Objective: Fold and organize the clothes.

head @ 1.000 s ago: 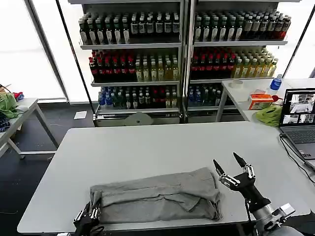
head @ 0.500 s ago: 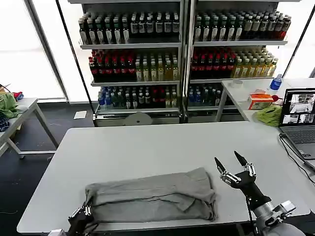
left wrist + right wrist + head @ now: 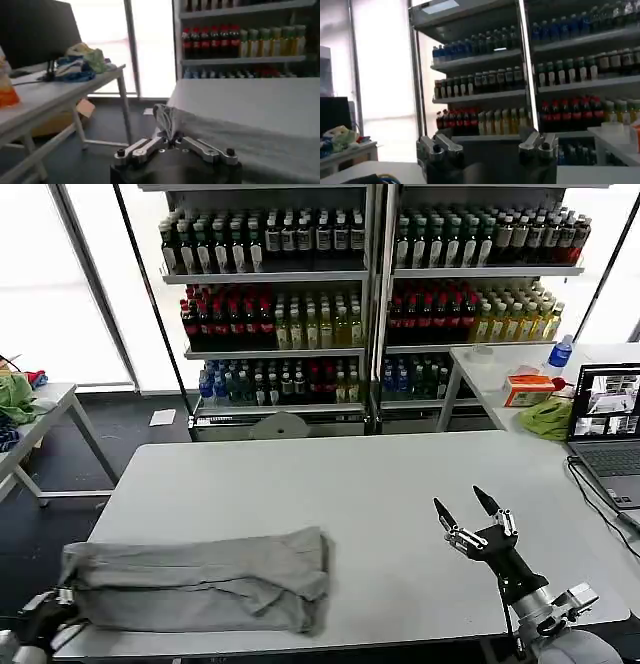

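We judge the step as setting aside: left gripper [image 3: 172, 141] fingers pinch the folded shirt [image 3: 195, 589] at the tabletop [image 3: 330, 484] front-left corner, right gripper [image 3: 470, 516] spread empty; next, release.

left gripper [image 3: 45, 616] cut by frame edge, shirt [image 3: 195, 589] print hidden

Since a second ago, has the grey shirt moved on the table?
Yes. The shirt has slid toward the table's left end, pulled by the left gripper shut on its edge; the right gripper hovers open.
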Robot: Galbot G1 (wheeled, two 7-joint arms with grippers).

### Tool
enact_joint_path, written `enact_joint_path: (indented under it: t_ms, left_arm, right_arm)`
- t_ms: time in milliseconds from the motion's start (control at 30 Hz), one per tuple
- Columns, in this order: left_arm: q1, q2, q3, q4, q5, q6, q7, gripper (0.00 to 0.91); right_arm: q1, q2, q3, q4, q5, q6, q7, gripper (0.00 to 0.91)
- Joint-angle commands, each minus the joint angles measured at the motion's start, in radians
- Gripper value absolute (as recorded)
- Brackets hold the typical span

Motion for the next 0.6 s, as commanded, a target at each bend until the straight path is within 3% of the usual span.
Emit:
enact_joint_path:
  t_ms: [33, 333, 600]
  left_arm:
    - [-0.004, 0.155, -0.211, 0.039, -0.085, 0.05, 0.059, 0.01]
    - [-0.032, 0.13, 0.003, -0.188, -0.122, 0.12, 0.01, 0.01]
    - [-0.084, 0.151, 0.317, -0.342, -0.453, 0.202, -0.24, 0.01]
  right_arm:
    - [0.007, 0.001, -0.002, 0.001, 0.004, -0.002, 0.001, 0.907]
    - [-0.017, 0.011, 0.012, 0.0, -0.004, 0.005, 0.002, 0.907]
    - [-0.04, 0.029, 0.017, -0.007, -0.017, 0.015, 0.002, 0.907]
